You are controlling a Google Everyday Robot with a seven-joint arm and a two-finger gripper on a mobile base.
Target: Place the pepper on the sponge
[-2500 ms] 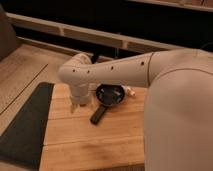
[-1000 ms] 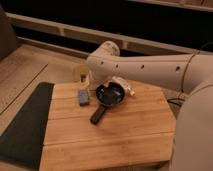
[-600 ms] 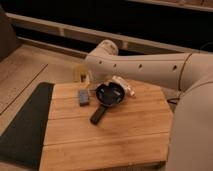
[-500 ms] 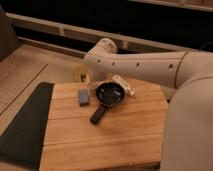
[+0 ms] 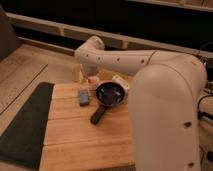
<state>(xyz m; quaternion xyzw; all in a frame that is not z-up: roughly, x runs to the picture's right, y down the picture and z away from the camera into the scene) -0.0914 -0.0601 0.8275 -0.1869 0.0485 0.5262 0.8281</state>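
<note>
Here, the small flat blue-grey rectangular sponge lies on the light wooden slatted board, near its far left part. It is just beside the round black pan, on the pan's left in the picture, and I cannot tell if the two touch. The pan's dark straight handle points toward the camera, and its end reaches closer to the camera than the sponge. The white robot arm comes from the large white body on the right, bends at a rounded joint and goes down to the gripper, which is at the far edge of the board. The sponge lies near the gripper, a little in front of it toward the camera, and nothing rests on the sponge's top. Whether the gripper is apart or closed cannot be told from this view. At its lower end there is a small reddish-pale object; I cannot tell if it is the pepper, or if it is held. A dark flat mat lies left of the board.
</note>
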